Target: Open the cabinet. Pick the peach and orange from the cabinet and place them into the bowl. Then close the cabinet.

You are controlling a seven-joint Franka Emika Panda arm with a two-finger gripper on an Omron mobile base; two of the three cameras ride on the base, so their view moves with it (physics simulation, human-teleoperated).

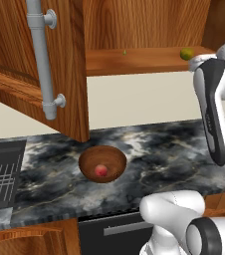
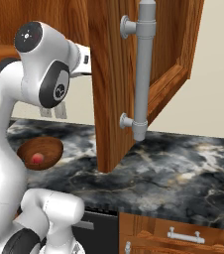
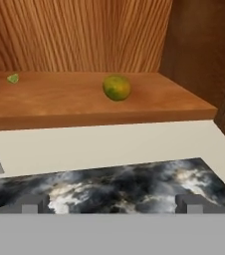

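Fruit count: one peach (image 1: pixel 101 171) lying in the one wooden bowl (image 1: pixel 90 159) on the marble counter (image 1: pixel 159 149), one orange (image 3: pixel 117 87) sitting on the cabinet shelf (image 3: pixel 59 102), far right. Two cabinet doors hang open, the left door (image 1: pixel 25 60) looming just above the bowl. Arm reared up, gripper (image 3: pixel 112 203) level with the shelf, jaws spread wide, empty, short of the orange.

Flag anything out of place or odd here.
Nothing is spilled or damaged. The cabinet doors stand open, the peach sits in the bowl, and the orange rests upright on the shelf.
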